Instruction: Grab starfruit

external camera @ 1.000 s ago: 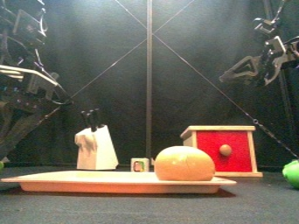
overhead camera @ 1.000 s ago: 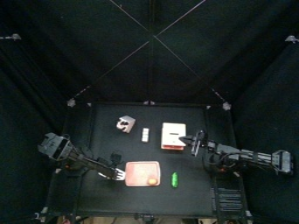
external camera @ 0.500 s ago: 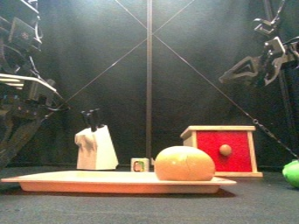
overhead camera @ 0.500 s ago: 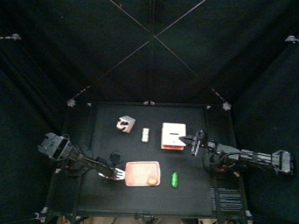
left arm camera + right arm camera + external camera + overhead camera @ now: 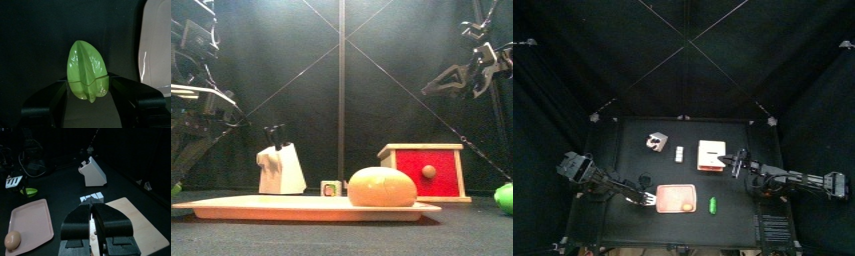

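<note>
We find the starfruit (image 5: pixel 86 70) clamped between the jaws of the left gripper (image 5: pixel 89 95), just beside the pink board (image 5: pixel 158 42) at the table's front left. The right gripper (image 5: pixel 98 220) hangs above the wooden box with the red drawer, jaws pressed together, empty.
</note>
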Controlling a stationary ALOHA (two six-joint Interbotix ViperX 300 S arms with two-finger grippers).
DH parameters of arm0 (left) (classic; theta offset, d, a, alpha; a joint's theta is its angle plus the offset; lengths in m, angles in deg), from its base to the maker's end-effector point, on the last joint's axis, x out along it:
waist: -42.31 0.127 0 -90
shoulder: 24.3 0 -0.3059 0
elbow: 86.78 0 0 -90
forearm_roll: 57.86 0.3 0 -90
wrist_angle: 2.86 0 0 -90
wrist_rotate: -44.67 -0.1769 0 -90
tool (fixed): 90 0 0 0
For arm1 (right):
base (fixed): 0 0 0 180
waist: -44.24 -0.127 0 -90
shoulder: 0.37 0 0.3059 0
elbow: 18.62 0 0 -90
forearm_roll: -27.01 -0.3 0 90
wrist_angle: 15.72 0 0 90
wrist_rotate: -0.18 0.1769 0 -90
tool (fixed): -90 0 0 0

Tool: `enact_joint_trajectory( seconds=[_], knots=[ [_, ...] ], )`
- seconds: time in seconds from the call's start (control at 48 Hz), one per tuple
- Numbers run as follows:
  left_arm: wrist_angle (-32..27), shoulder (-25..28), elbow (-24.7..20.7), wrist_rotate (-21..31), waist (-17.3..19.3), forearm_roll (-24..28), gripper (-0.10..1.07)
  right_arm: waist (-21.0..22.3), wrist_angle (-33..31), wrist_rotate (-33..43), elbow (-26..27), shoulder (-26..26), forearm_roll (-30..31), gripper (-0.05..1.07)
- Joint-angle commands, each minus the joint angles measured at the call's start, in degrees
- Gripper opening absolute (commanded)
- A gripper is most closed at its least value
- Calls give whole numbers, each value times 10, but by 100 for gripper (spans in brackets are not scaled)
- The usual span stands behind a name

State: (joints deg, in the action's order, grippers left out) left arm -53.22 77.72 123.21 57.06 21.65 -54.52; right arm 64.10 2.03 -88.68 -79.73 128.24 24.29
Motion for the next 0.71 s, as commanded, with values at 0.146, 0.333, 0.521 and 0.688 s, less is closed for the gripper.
enact_joint_trajectory(
  seconds=[0.146,0.333,0.521,0.688],
  knots=[
    [-2,-10,-6,-1,2,1,78,1,2,0,4,-4,-2,1],
    [-3,-34,-8,-2,4,4,78,1,2,0,4,-4,-3,1],
    [-3,-47,-8,-1,8,11,78,1,2,0,5,-4,-4,1],
    [-3,-47,-8,-1,9,12,78,1,2,0,4,-4,-4,1]
  ],
)
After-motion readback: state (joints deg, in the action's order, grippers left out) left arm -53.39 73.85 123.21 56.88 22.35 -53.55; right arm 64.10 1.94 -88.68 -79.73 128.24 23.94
